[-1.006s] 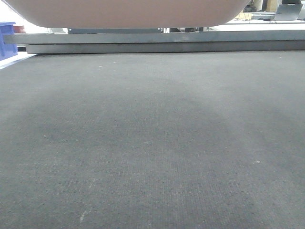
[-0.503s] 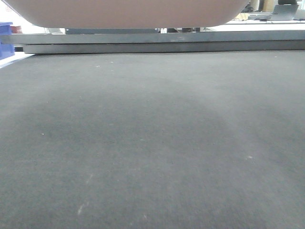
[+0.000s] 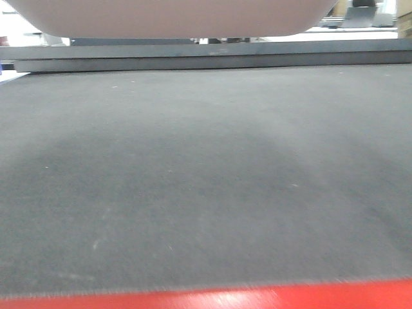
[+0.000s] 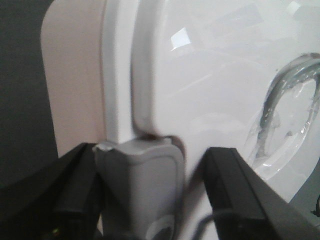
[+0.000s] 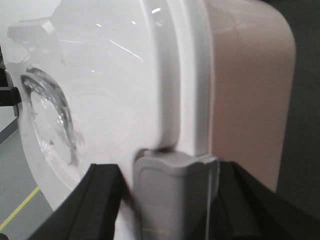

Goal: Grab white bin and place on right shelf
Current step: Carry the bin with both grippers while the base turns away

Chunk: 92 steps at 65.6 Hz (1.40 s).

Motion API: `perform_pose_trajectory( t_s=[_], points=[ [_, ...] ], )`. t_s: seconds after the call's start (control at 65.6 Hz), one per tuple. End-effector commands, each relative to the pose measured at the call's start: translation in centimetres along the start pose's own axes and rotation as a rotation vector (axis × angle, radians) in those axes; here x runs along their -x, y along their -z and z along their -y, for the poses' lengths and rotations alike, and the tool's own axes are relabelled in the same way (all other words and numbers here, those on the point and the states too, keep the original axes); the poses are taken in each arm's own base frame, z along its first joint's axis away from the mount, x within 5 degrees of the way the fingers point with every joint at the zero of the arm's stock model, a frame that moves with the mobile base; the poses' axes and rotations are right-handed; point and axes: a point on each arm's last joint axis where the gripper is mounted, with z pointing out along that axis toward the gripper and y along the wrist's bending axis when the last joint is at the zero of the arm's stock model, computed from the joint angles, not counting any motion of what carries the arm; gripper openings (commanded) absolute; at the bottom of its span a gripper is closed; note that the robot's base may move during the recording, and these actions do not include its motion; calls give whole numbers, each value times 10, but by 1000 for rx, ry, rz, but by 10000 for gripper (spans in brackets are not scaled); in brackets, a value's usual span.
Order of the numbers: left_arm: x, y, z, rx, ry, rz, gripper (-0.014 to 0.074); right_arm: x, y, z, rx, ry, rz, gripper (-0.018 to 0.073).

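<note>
The white bin (image 3: 174, 16) hangs above the dark mat, and only its pale pinkish underside shows along the top of the front view. Its glossy lid (image 4: 210, 85) with a moulded handle fills the left wrist view. There my left gripper (image 4: 152, 192) is shut across the rim at a grey latch clip (image 4: 140, 185), with one black finger on the pink side and one on the lid. The right wrist view shows the bin (image 5: 115, 85) from the other end. My right gripper (image 5: 170, 200) is shut on its clip (image 5: 172, 195) the same way. The right shelf is out of view.
A dark grey mat (image 3: 206, 167) spreads below the bin. A long grey metal rail (image 3: 212, 56) runs along its far edge. A red strip (image 3: 257, 297) crosses the bottom of the front view. Grey floor with a yellow line (image 5: 20, 207) shows beside the bin.
The mat and the rail have slid up and to the left in the front view. The red strip has come into view at the bottom, and the blue crate at the left has gone out of frame.
</note>
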Motion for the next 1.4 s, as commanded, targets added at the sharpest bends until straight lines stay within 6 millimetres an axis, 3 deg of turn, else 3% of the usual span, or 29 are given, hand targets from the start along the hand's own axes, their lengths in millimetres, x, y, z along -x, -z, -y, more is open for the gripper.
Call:
perform_pose_trajectory(
  t_s=[0.0, 1.387],
  points=[
    [16, 8, 22, -122, 4, 116, 283, 13, 8, -29, 177, -20, 90, 429],
    [16, 9, 23, -127, 6, 119, 283, 13, 8, -29, 177, -20, 90, 429]
  ],
)
